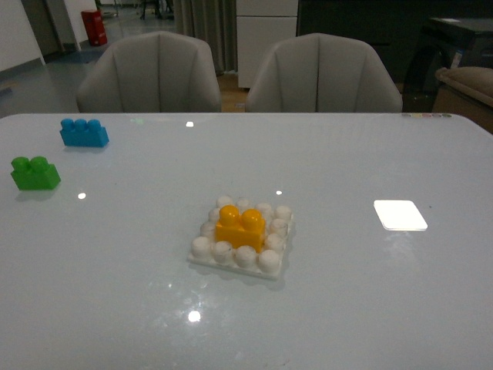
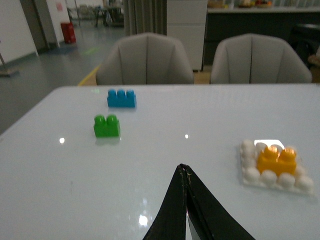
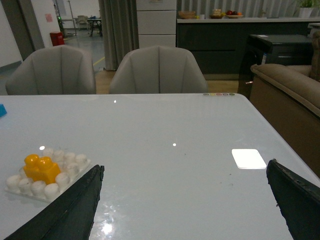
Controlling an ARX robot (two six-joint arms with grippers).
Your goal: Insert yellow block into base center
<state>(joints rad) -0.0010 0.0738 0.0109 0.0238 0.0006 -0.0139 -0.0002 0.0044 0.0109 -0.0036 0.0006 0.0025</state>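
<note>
The yellow block [image 1: 240, 226] sits upright on the middle studs of the white studded base [image 1: 202, 248], near the table's centre. It also shows in the left wrist view [image 2: 276, 161] on the base [image 2: 250, 175] and in the right wrist view [image 3: 41, 168] on the base [image 3: 15, 184]. My left gripper [image 2: 183, 168] is shut and empty, above bare table to the left of the base. My right gripper [image 3: 185, 170] is open wide and empty, over the table to the right of the base. Neither arm shows in the front view.
A green two-stud brick [image 1: 35, 173] and a blue three-stud brick [image 1: 84, 132] stand at the far left of the white table [image 1: 347, 308]. A white rectangle [image 1: 400, 214] of reflected light shows at the right. Two grey chairs [image 1: 150, 73] stand behind the table.
</note>
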